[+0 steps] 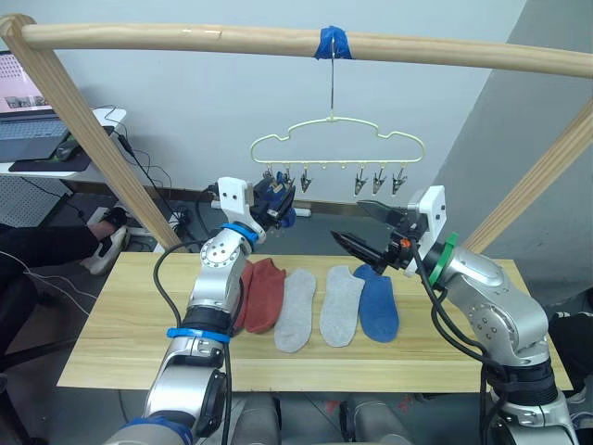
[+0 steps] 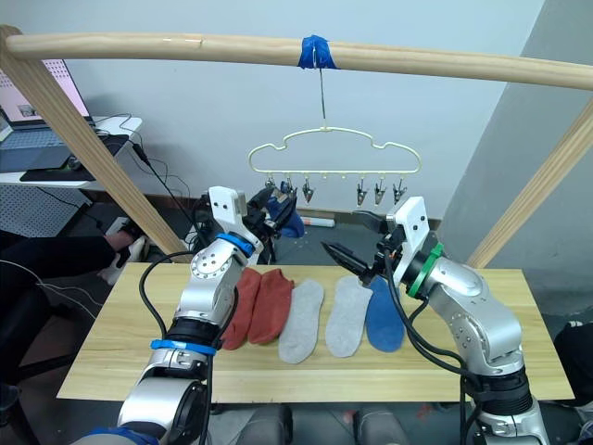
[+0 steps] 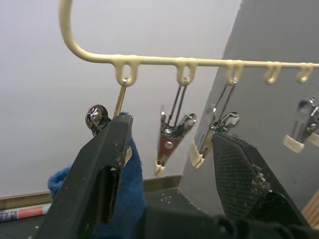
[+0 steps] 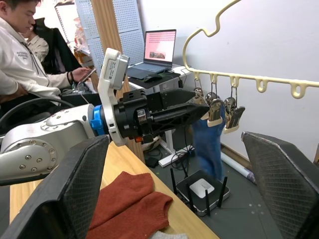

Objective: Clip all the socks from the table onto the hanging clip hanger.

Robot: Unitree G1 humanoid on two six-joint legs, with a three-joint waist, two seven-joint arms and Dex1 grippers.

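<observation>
Socks lie nearest us in a row on the worktop (image 1: 139, 334): two rust-red socks (image 1: 264, 292) side by side, then a light grey sock (image 1: 296, 309), a second grey sock (image 1: 341, 304) and a blue sock (image 1: 378, 306), each close beside or touching its neighbour. Above the far end of that row we hold our right claw (image 1: 363, 232) in the air, its two black fingers spread wide with nothing between them. Our left claw (image 1: 276, 199) is held lower, at the left end of the clip hanger (image 1: 338, 144); its fingers stand apart on either side of the first clips, and a second blue sock (image 4: 209, 142) hangs there beside one finger (image 3: 102, 169), though we cannot tell whether the clip or the finger bears it. The hanger hangs by its long hook from the wooden pole (image 1: 185, 39), at a wrap of blue tape (image 1: 332, 43). Further back, a person (image 4: 22, 55) sits near a laptop (image 4: 157, 47).
</observation>
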